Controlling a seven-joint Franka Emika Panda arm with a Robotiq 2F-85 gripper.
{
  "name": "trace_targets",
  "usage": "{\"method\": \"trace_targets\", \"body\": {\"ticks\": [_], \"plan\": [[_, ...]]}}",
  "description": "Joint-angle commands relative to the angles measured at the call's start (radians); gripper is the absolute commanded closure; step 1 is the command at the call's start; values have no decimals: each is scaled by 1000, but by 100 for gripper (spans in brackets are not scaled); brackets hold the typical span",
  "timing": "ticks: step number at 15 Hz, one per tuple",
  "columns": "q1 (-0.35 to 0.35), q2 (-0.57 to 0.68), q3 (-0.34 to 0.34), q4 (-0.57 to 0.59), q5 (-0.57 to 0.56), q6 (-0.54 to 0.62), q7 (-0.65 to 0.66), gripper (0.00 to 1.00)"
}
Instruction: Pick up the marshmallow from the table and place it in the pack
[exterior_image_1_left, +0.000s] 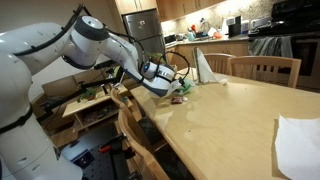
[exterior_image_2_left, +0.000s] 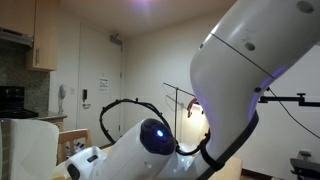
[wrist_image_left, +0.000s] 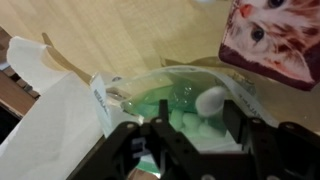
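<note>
In the wrist view, a white sheet of paper lies at the far left on the wooden desk, its edge touching a clear plastic pack. The pack is crinkled and see-through, and holds a heap of pale green pieces.

Toward the right side of the pack sits the marshmallow. It is small, white, rounded and matte, and stands out against the green. It lies within the pack's outline, but the glare on the plastic hides whether it is under the film or resting on top.

The end effector comes in from the bottom edge. Its black fingers are spread apart, one on each side of the marshmallow, and grip nothing. The right finger is just beside the marshmallow.

At the upper right stands a box or bag printed with cats, close to the pack.

In an exterior view, the white arm reaches in from the left and brings the end effector down at the far end of the desk. To the right are a white crumpled bag, a wooden chair and another white sheet.

In an exterior view, the arm fills most of the picture and hides the desk.
</note>
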Motion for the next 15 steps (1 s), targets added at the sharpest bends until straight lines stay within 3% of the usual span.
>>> {"method": "trace_targets", "body": {"ticks": [1,3,10,11,12,15], "plan": [[-1,3,-11,7,7,5,-7,8],[-2,-3,-9,3,2,5,-10,0],[27,-41,-14,-70,-4,4,10,0],[40,-50,-19,-87,-8,1,10,9],[53,-60,-23,-104,-8,-11,11,28],[75,-79,-28,-134,-12,-17,12,51]]}}
